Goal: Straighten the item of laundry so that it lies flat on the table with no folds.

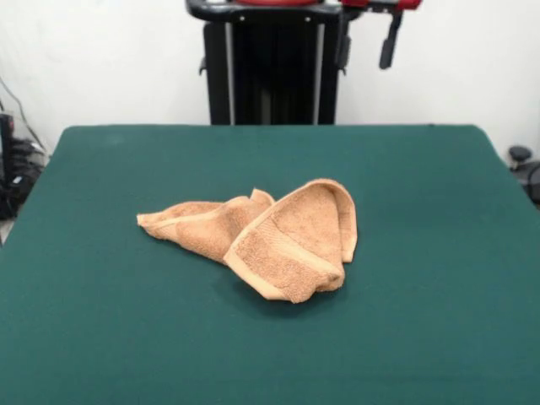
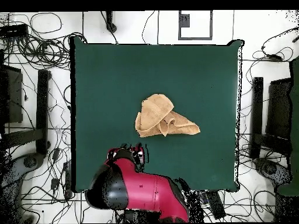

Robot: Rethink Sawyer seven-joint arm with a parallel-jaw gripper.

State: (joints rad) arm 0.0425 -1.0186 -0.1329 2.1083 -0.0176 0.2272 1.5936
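The light orange-tan towel (image 1: pixel 278 240) lies crumpled near the middle of the dark green table (image 1: pixel 422 304). One side is folded over into a rounded flap, and a narrow bunched end points to the left. In the overhead view the towel (image 2: pixel 159 115) sits centrally on the table (image 2: pixel 105 76). The red and black arm is drawn back at the robot's side of the table. My gripper (image 2: pixel 138 153) hangs over the table top, well apart from the towel. Part of it shows at the top of the front view (image 1: pixel 388 40). Nothing is in it.
The black pedestal (image 1: pixel 274 72) stands behind the table's far edge. Cables (image 2: pixel 35 41) lie on the floor around the table. Dark stands flank it at left (image 2: pixel 44 111) and right (image 2: pixel 257 116).
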